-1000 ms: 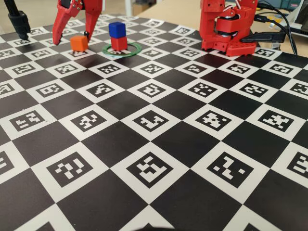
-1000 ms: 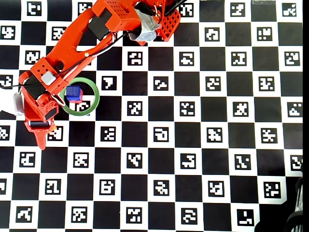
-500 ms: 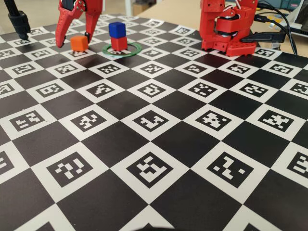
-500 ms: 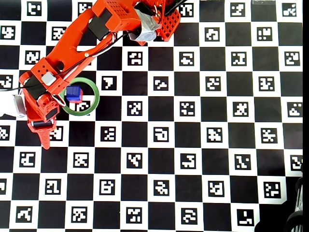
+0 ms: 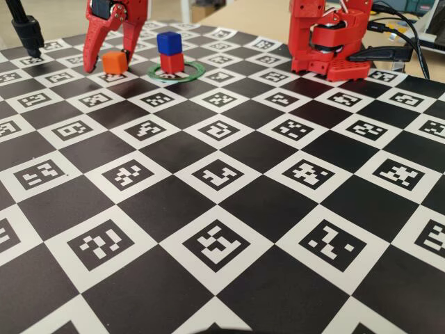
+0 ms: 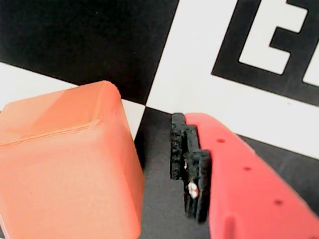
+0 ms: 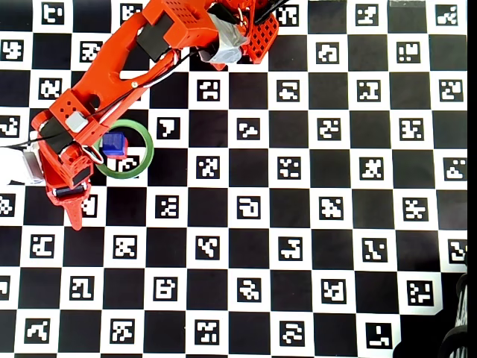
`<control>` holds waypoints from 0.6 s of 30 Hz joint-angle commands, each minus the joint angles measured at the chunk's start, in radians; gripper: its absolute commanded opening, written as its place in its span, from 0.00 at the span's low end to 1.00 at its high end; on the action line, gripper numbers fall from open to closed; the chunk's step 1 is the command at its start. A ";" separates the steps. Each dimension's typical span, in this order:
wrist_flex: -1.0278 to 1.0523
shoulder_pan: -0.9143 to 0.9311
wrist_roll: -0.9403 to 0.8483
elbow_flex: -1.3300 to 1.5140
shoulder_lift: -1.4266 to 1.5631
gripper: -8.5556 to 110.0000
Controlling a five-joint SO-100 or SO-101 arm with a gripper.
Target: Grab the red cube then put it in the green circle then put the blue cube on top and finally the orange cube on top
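Note:
The orange cube sits on the checkered board, left of the green circle. Inside the circle stands the red cube with the blue cube stacked on it. My gripper is open and low over the board, one finger on each side of the orange cube. In the wrist view the orange cube fills the left, and a small gap separates it from the black pad of the right finger. From overhead the arm hides the orange cube; the blue cube and green circle show.
The arm's red base stands at the back right of the fixed view, with cables beside it. A black post rises at the back left. The board stretches toward the camera.
The fingers are still just outside the orange cube's sides. The gripper has shifted slightly over the cube. The cubes have not moved.

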 commanded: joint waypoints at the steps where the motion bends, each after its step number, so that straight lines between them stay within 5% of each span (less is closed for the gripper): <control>1: -0.018 -0.012 -0.018 0.009 0.071 0.45; 18: -0.083 -0.026 -0.118 0.081 0.104 0.45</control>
